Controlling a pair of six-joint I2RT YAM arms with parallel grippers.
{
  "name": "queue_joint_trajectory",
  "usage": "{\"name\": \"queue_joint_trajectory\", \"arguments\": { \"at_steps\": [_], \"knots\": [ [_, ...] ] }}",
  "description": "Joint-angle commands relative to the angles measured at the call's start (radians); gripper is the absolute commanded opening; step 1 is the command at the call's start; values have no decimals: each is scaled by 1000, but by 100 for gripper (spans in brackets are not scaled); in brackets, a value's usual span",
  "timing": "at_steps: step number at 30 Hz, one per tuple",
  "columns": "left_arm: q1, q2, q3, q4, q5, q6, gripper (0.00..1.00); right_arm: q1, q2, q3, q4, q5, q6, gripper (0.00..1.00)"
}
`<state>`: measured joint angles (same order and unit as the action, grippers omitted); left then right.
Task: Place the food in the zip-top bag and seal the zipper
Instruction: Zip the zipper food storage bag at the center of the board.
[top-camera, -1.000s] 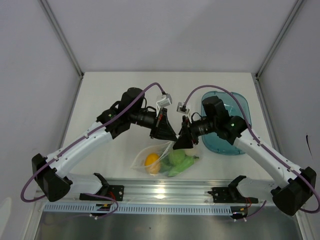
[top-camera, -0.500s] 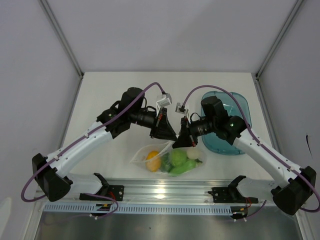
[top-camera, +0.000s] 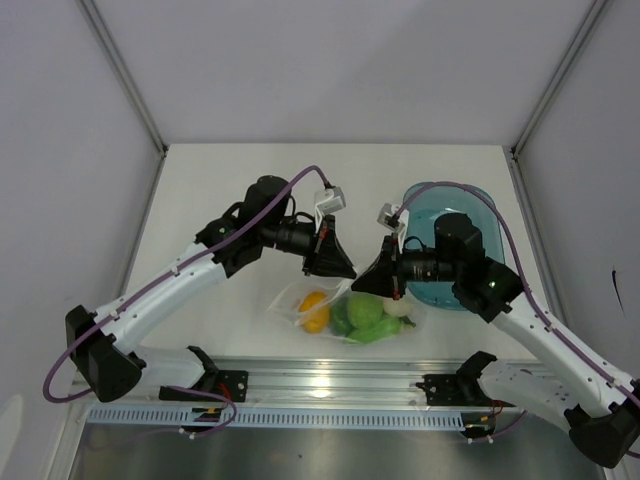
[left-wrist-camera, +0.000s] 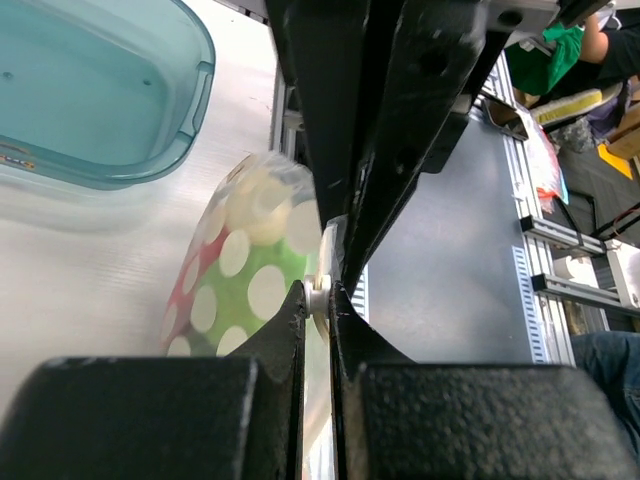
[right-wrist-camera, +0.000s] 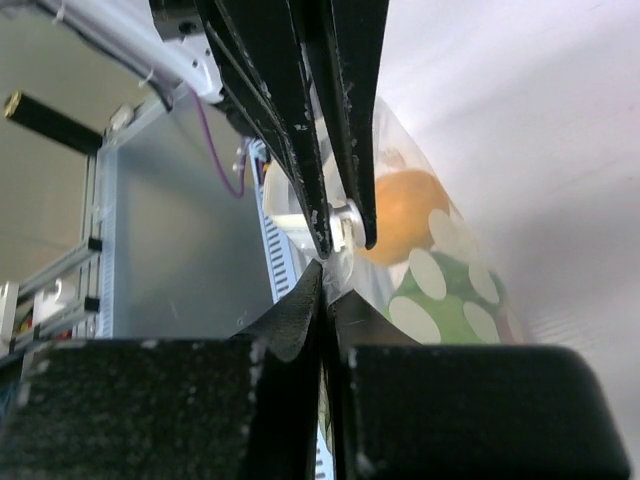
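The clear zip-top bag (top-camera: 345, 310) hangs near the table's front edge with the food inside: a yellow-orange fruit (top-camera: 314, 308), green pieces (top-camera: 365, 318) and a white piece (top-camera: 396, 306). My left gripper (top-camera: 347, 272) is shut on the zipper's small white slider (left-wrist-camera: 320, 292) at the bag's top edge. My right gripper (top-camera: 360, 286) is shut on the bag's edge (right-wrist-camera: 326, 272) right beside it, tips almost touching. In the right wrist view the left gripper's fingers (right-wrist-camera: 300, 150) hold the slider (right-wrist-camera: 345, 215), with the orange fruit (right-wrist-camera: 400, 215) behind. The dotted bag (left-wrist-camera: 245, 270) also shows in the left wrist view.
A teal-blue translucent tray (top-camera: 478, 205) stands at the right, behind my right arm, and shows in the left wrist view (left-wrist-camera: 190, 110). A metal rail (top-camera: 330, 385) runs along the table's front edge just below the bag.
My right arm has swung right and nearer, its gripper still at the bag's edge. The bag with the food has shifted right. My left gripper has barely moved.
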<state>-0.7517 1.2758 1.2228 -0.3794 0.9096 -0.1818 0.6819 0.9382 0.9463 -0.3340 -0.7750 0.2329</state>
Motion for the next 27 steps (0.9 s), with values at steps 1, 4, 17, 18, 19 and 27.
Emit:
{"name": "queue_joint_trajectory", "arguments": {
  "at_steps": [1, 4, 17, 18, 19, 27],
  "knots": [
    [-3, -12, -31, -50, -49, 41, 1, 1, -68, 5, 173, 95, 95, 0],
    [-3, -27, -39, -35, -55, 27, 1, 1, -91, -12, 184, 120, 123, 0],
    [-3, -79, -74, -15, 41, 4, 1, -77, -168, -61, 211, 177, 183, 0],
    [-3, -78, -71, -15, 46, 5, 1, -82, -159, -57, 210, 155, 180, 0],
    [-3, -78, -65, -13, 46, 5, 1, -82, -133, -46, 211, 123, 171, 0],
    [-3, -64, -32, -16, 51, -1, 0, -93, -131, 8, 145, 111, 134, 0]
  ]
}}
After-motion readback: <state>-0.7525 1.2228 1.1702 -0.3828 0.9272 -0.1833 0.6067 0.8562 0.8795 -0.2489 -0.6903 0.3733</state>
